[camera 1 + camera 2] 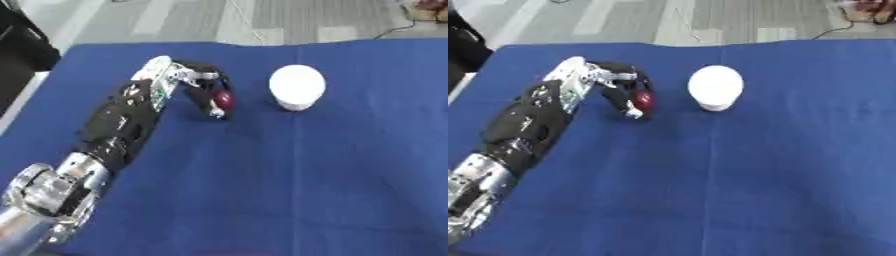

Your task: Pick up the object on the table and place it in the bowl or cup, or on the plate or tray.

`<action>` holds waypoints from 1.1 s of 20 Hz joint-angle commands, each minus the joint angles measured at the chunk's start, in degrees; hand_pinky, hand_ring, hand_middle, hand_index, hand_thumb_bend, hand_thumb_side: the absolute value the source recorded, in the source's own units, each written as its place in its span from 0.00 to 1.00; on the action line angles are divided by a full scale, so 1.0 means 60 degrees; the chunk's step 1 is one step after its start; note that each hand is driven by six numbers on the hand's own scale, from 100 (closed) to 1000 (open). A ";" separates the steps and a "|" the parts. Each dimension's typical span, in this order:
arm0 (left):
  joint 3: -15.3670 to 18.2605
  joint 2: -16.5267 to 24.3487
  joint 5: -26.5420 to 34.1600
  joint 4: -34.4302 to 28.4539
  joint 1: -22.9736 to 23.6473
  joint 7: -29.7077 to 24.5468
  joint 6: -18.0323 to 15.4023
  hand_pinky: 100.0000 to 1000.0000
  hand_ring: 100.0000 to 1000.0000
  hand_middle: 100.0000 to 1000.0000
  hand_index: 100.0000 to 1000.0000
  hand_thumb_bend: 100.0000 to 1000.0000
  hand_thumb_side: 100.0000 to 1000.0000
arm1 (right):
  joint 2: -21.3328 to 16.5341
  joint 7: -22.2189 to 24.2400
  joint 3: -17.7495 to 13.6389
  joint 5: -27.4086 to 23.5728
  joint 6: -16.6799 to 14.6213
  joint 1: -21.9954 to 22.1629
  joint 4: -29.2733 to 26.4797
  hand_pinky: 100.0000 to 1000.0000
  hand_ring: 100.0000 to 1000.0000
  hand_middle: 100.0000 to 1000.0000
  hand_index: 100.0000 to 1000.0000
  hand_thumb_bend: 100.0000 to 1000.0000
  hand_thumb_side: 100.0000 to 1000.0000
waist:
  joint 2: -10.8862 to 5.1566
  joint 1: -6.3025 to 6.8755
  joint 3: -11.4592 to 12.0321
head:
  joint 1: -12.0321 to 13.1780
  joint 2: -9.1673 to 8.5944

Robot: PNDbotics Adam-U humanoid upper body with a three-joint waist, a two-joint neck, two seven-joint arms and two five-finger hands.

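Observation:
A small dark red object (224, 99) sits inside the curled fingers of my left hand (199, 80), just above the blue cloth. The left arm reaches in from the lower left, and its fingers bend down and round the red thing. A white bowl (297, 86) stands upright on the cloth a short way to the right of the hand, apart from it. Whether the red object rests on the cloth or hangs just clear of it cannot be told. My right hand shows in neither view.
A blue cloth (315, 170) covers the whole table. Grey floor lies beyond the far edge, with a cable and some small items (429, 10) at the far right corner. A dark shape (22, 40) stands off the table's left side.

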 commanded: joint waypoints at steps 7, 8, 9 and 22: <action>0.0118 0.0220 -0.0132 0.0059 -0.0204 0.0167 0.0019 0.69 0.73 0.82 0.87 0.30 0.50 | -0.0118 0.0081 -0.0029 -0.0058 -0.0018 -0.0201 -0.0159 0.40 0.67 0.73 0.78 0.00 1.00 | -0.0005 -0.0019 -0.0042 | 0.0189 -0.0160; 0.0119 0.0217 -0.0141 0.0070 -0.0207 0.0167 0.0011 0.69 0.73 0.82 0.87 0.30 0.50 | -0.0118 0.0084 -0.0031 -0.0060 -0.0017 -0.0199 -0.0158 0.40 0.67 0.73 0.78 0.00 1.00 | 0.0003 -0.0020 -0.0033 | 0.0190 -0.0160; 0.0118 0.0213 -0.0152 0.0083 -0.0210 0.0161 0.0002 0.69 0.73 0.82 0.86 0.30 0.49 | -0.0118 0.0087 -0.0034 -0.0062 -0.0017 -0.0197 -0.0158 0.40 0.67 0.73 0.78 0.00 1.00 | 0.0011 -0.0019 -0.0018 | 0.0192 -0.0170; 0.0136 0.0203 -0.0067 0.0138 -0.0265 -0.0094 0.0118 0.49 0.57 0.73 0.78 0.22 0.28 | -0.0122 0.0119 -0.0048 -0.0086 -0.0026 -0.0173 -0.0139 0.40 0.67 0.73 0.78 0.00 1.00 | 0.0035 -0.0010 0.0030 | 0.0175 -0.0139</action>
